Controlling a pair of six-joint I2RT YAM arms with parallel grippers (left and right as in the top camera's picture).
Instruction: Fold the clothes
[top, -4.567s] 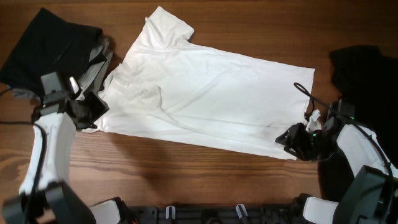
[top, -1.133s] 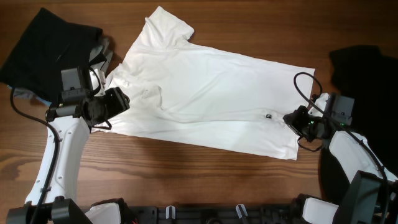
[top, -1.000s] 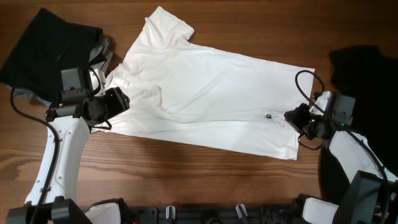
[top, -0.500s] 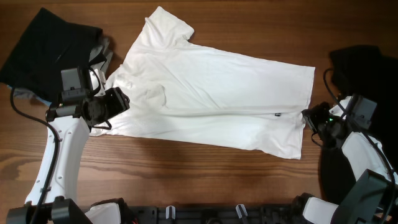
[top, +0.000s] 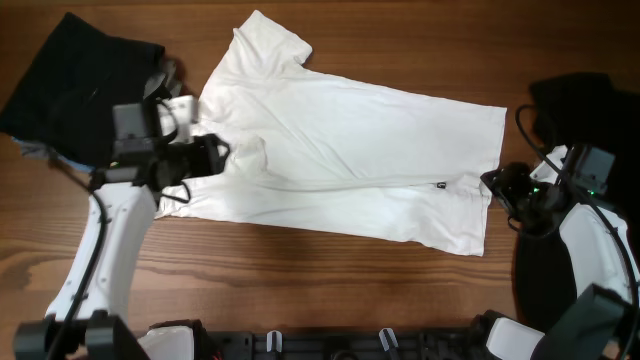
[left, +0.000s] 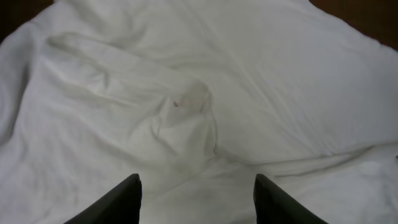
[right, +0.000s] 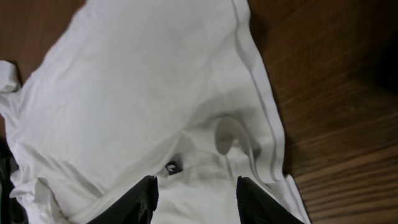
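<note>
White cotton T-shirt (top: 340, 150) lies spread flat across the wooden surface (top: 300, 290). Over its rumpled collar end the left gripper (left: 196, 186) hovers, fingers apart, holding nothing. At its hem the right gripper (right: 196, 186) stands parted and empty, near a small black mark (right: 171, 166), perhaps a label. A black garment (top: 70, 80) lies just beyond the collar end.

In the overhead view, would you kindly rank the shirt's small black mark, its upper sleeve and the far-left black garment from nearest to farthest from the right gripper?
From the right gripper:
1. small black mark, just beside it on the white T-shirt, near the hem.
2. upper sleeve, at the top, left of centre.
3. black garment, at the far upper left.
</note>
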